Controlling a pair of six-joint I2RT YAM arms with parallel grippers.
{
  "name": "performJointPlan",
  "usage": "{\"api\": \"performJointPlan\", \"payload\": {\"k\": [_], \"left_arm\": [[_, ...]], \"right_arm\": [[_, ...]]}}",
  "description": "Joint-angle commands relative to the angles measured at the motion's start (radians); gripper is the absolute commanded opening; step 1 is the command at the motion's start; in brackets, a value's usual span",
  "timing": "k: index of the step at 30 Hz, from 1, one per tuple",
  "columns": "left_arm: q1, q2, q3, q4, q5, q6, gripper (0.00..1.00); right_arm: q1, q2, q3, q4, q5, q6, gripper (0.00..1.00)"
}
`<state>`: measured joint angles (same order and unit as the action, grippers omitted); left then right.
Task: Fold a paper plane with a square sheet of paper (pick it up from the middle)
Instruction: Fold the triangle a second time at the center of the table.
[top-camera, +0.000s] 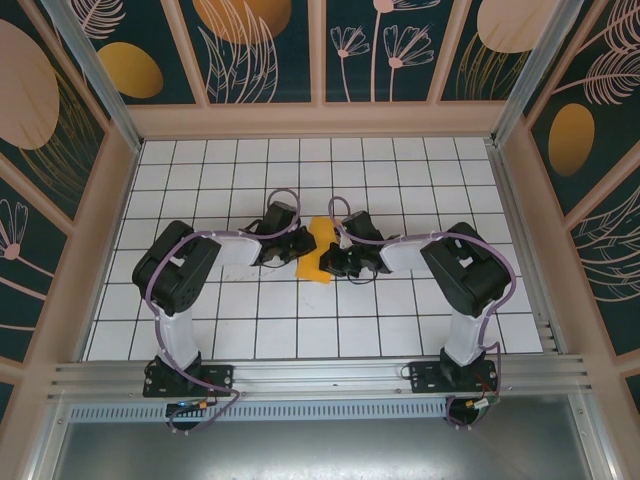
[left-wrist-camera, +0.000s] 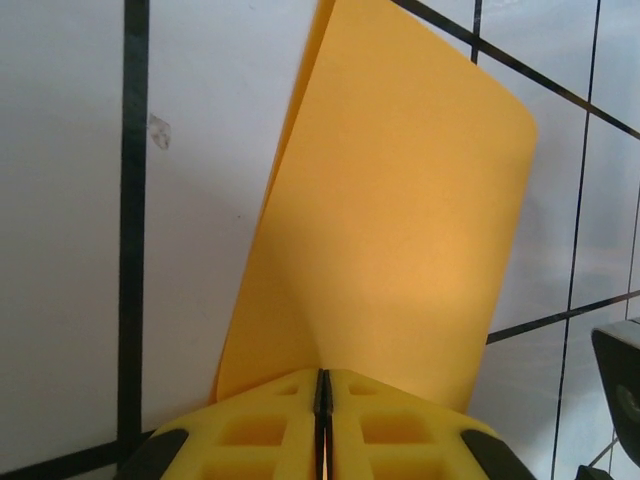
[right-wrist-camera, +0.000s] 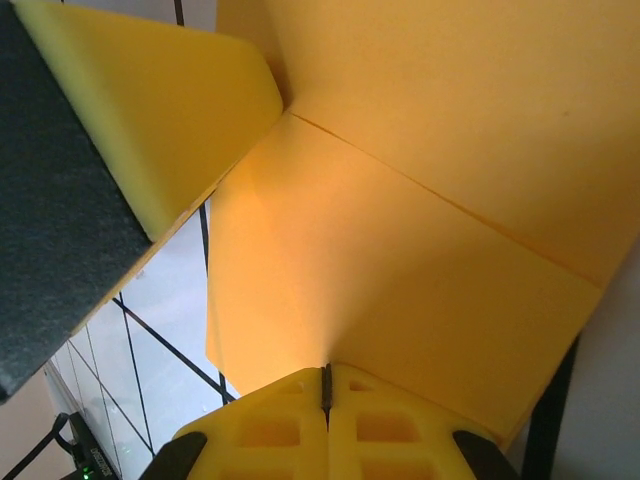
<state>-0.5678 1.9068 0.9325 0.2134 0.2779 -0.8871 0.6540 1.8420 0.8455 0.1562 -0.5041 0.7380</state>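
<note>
Over on the left, the left arm (top-camera: 180, 290) stretches in across the white gridded table (top-camera: 250, 330), and the left gripper (top-camera: 298, 248) sits right at the near-centre of the grid. Seen from its own wrist, its yellow fingers (left-wrist-camera: 250, 435) are pressed tight together with the edge of the orange-yellow paper (left-wrist-camera: 400, 220) pinched in the seam between them. The sheet fans up and away from that pinch, with a second layer peeking out along its left edge and one rounded corner at the upper right. From above, the paper sits mid-table, squarely between the two grippers. Moving right, the right gripper (top-camera: 336, 262) has hold of the other side. Its yellow fingers (right-wrist-camera: 395, 430) are clamped shut on the sheet too, and a straight crease runs slantwise across the paper just above them. The left gripper's yellow pad (right-wrist-camera: 150, 100) shows there, close against the sheet beside that crease. Farthest right, the right arm (top-camera: 465, 280) bends back toward its base.
</note>
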Motion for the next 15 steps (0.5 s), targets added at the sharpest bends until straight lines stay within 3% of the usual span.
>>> {"api": "performJointPlan", "payload": {"k": [1,11,15], "left_arm": [[0.061,0.03,0.005,-0.069,-0.131,0.039,0.14],[0.079,-0.052,0.034,-0.138,-0.161,0.08,0.17],[0.076,-0.15,-0.024,-0.025,-0.046,0.055,0.19]], "right_arm": [[-0.017,0.009,-0.054,-0.193,0.046,-0.025,0.0],[-0.04,0.01,-0.016,-0.231,0.018,-0.06,0.0],[-0.044,0.009,-0.004,-0.221,0.008,-0.06,0.0]]}}
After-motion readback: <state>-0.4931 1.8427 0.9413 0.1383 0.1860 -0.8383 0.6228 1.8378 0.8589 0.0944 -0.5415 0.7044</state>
